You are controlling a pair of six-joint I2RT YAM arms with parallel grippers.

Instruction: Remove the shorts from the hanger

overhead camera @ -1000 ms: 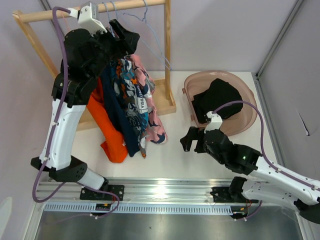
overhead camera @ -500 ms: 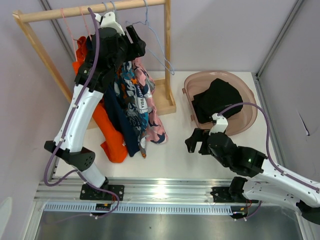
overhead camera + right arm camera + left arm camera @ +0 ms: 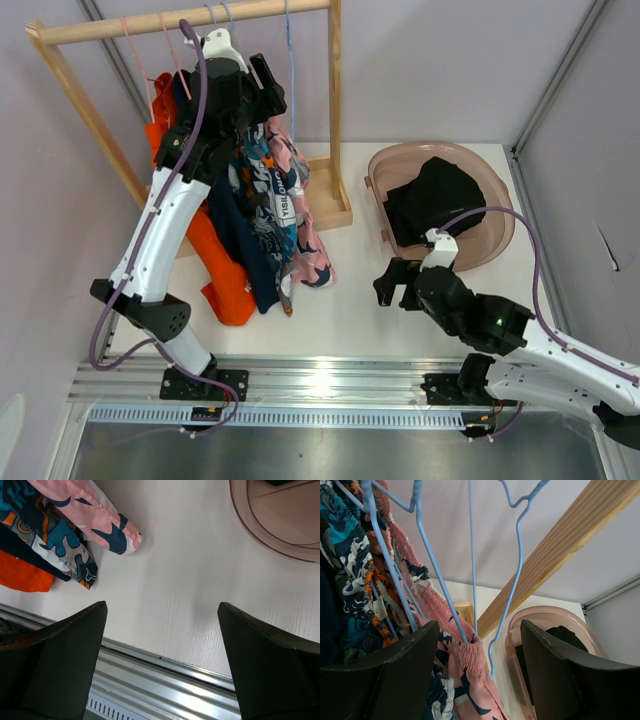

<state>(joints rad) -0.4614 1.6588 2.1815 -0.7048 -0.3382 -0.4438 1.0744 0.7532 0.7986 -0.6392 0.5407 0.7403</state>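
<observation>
**Top view.** Left gripper (image 3: 268, 95), at 11 o'clock, is raised among pink floral shorts (image 3: 308, 235), teal-orange-white shorts (image 3: 262, 190), navy shorts (image 3: 240, 255) and orange shorts (image 3: 218, 285) hanging from the wooden rack (image 3: 190, 20). Black shorts (image 3: 435, 195) lie in the tub (image 3: 500, 225) at 2 o'clock. Right gripper (image 3: 395, 285) is at centre.

**Left wrist.** Jaws apart, flanking the pink waistband and a blue wire hanger (image 3: 519, 555).

**Right wrist.** Jaws wide apart above the table (image 3: 190, 580), with the shorts' hems at 10 o'clock.

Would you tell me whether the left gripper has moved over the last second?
Yes: the left gripper has shifted lower, closer to the white table.
</observation>
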